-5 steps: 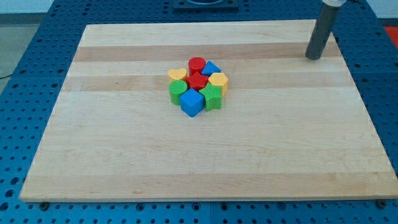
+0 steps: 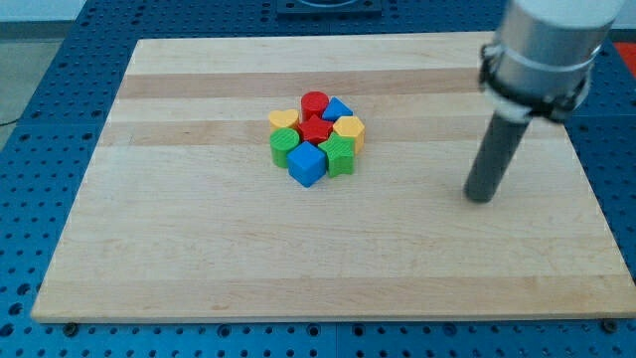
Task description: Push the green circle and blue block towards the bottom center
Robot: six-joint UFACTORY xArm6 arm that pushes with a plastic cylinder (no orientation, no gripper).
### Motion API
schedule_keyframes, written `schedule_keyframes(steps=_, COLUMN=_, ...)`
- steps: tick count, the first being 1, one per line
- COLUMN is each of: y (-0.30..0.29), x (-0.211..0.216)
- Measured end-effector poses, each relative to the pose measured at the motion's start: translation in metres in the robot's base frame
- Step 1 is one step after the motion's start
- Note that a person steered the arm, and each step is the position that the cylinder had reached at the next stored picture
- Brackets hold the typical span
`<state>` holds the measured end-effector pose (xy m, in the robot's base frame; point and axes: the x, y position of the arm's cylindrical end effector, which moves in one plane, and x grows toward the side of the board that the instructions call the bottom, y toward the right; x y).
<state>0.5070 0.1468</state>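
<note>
green circle (image 2: 283,147) | blue block (image 2: 307,164) touching | my tip (image 2: 480,198) well right, no end effector

Wooden board (image 2: 199,249) on blue perforated bench (image 2: 40,119). 8 blocks clustered touching near board centre: green circle (image 2: 283,147), blue block (image 2: 307,164) frontmost.

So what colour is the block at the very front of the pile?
Blue. The blue cube shows plainly in the camera view, the only one.
</note>
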Motion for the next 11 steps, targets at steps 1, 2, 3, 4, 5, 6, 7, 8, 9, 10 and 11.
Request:
schedule_keyframes(steps=1, y=-0.065, x=0.047)
schedule_keyframes(steps=2, y=-0.135, x=0.047)
schedule_keyframes(steps=3, y=-0.22, x=0.02)
schedule_keyframes(steps=4, y=-0.296, x=-0.024)
schedule_keyframes(steps=5, y=-0.32, x=-0.093)
schedule_keyframes(steps=6, y=-0.275, x=-0.12)
schedule_keyframes(steps=7, y=-0.259, x=-0.118)
schedule_keyframes(steps=8, y=-0.234, x=-0.103)
schedule_keyframes(steps=9, y=-0.204, x=-0.08)
schedule_keyframes(steps=10, y=-0.182, x=-0.058)
schedule_keyframes(steps=11, y=-0.171, x=-0.034)
